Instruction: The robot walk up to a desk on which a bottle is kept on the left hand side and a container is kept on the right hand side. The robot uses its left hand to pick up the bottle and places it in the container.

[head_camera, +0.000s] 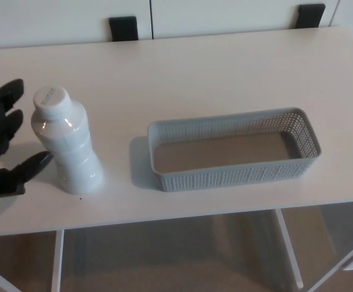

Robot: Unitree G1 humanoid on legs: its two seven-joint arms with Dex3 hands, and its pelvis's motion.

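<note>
Head view: black left hand [3,143], cut off at the picture's left edge, fingers [5,100] spread apart and holding nothing, thumb tip just beside the upright white plastic bottle with white cap [68,141] on the left of the pale counter [212,73]; right hand not in view. Grey perforated rectangular plastic container [233,149], empty, lies to the bottle's right, apart from it. Behind the counter: white cabinet fronts with two black fittings [123,27]; white counter legs and floor below.

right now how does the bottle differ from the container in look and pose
The bottle is white, smooth and glossy; the container is grey with perforated walls. The bottle stands upright and capped; the container lies low, long, open-topped and empty. The left hand is open beside the bottle, far from the container. Both rest on the desk.
</note>
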